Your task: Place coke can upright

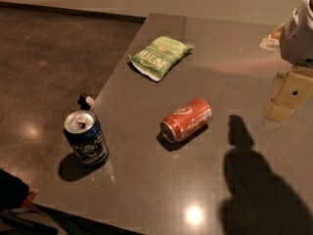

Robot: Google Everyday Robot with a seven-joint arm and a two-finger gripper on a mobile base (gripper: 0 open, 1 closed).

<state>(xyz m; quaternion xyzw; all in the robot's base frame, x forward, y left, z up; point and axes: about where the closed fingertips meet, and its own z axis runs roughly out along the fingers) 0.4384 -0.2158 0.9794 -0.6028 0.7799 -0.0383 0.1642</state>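
The coke can (187,120) is red-orange with white swirl lettering. It lies on its side near the middle of the dark grey table (146,180), with its silver top end facing the lower left. My gripper (286,99) hangs at the right edge of the view, above the table, to the right of the can and well apart from it. It holds nothing that I can see. Its shadow falls on the table below and to the right of the can.
A dark blue can (85,137) with a white logo stands upright near the table's left edge. A green snack bag (160,56) lies at the back. The small orange-and-white shape at the far right is a finger of my gripper. The floor lies beyond the left edge.
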